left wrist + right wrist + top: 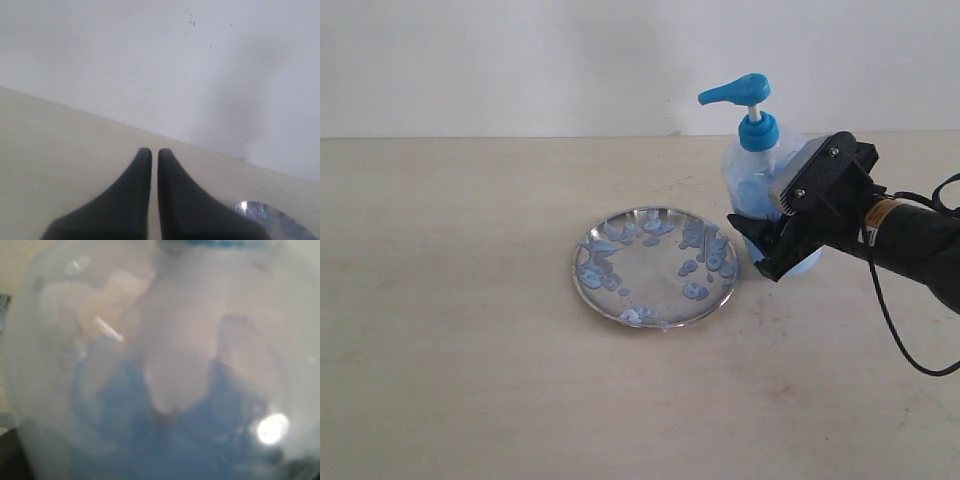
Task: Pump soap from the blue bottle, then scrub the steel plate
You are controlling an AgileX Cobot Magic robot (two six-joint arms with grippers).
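Note:
The steel plate (650, 272) lies flat on the table, mirror-bright, with blobs of pale blue soap (696, 291) scattered over it. Just behind its right edge stands the blue bottle (747, 172), upright, its pump head (735, 92) pointing left over the plate. My right gripper (752, 248) reaches in from the right, its black jaws clasped around the bottle's lower body. The right wrist view is filled by the bottle's clear wall (165, 340) and the soap (200, 440) inside; its fingers are hidden. My left gripper (154, 152) hovers shut and empty, with the plate's rim (260, 212) beside it.
The beige tabletop (470, 330) stretches bare to the left and front of the plate. A white wall (520, 60) rises behind the table. The right arm's black cable (905, 345) loops down over the table at the right edge.

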